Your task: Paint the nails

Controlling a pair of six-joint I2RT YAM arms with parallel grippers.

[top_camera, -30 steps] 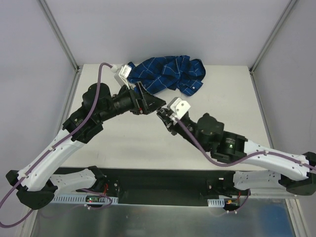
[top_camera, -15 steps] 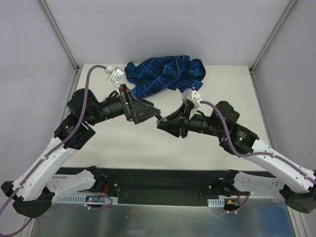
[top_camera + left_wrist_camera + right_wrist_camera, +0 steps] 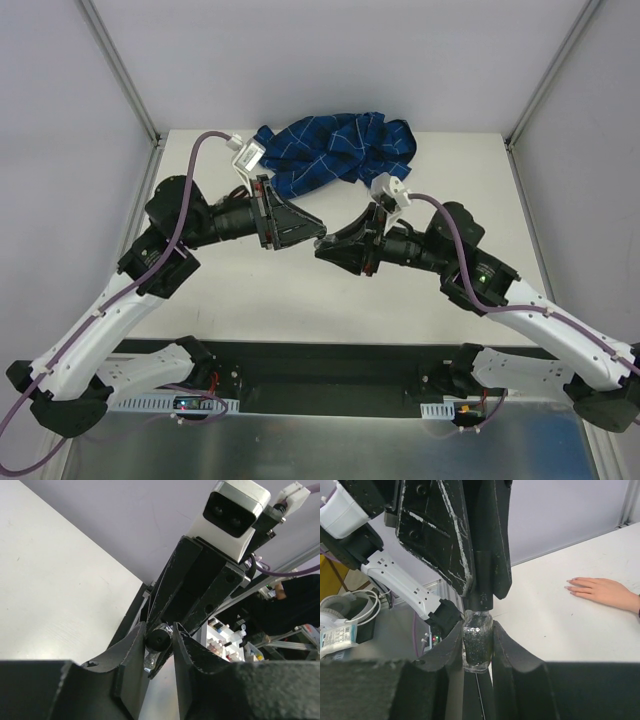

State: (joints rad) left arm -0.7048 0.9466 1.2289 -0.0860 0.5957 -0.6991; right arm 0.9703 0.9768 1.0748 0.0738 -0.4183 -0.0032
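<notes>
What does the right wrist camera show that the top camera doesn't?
Only the right wrist view: the glittery bottle gripped by the right hand, the left hand closed on its cap, and the dummy hand lying flat on the table. Only the top view: the blue checked sleeve bunched at the table's far edge. Both: the two hands meeting tip to tip.
</notes>
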